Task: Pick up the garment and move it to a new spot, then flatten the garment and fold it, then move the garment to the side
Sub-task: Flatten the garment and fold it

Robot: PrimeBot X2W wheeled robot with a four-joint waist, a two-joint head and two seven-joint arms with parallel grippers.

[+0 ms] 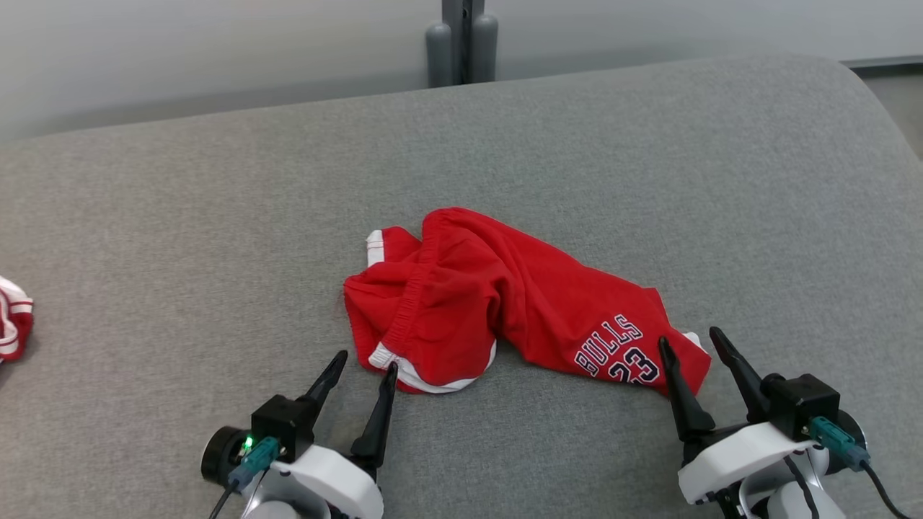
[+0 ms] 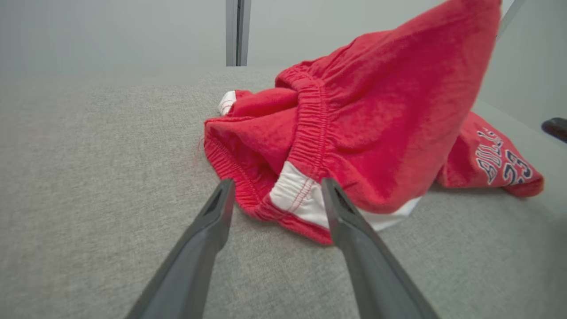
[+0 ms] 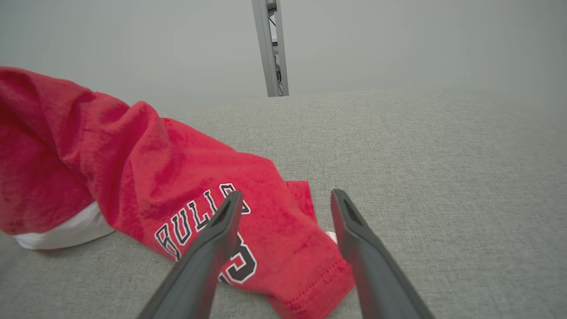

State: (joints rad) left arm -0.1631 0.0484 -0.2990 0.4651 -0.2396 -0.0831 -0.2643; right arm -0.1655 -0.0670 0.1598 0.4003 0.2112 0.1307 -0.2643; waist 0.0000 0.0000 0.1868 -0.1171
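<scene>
The garment [image 1: 497, 303] is a pair of red shorts with white trim and "BULLS 23" lettering, lying crumpled in the middle of the grey cushion. My left gripper [image 1: 364, 364] stands open at its near left edge, with the elastic waistband and white trim [image 2: 297, 195] just beyond the fingertips. At the near right corner my right gripper [image 1: 691, 342] is open too, its fingers straddling the hem beside the lettering [image 3: 195, 221]. Neither holds anything.
The grey fabric surface [image 1: 216, 216] reaches back to a rounded edge with a pale wall behind. A grey post [image 1: 461, 43] rises at the far middle. Another red and white piece of cloth [image 1: 13, 317] lies at the left edge.
</scene>
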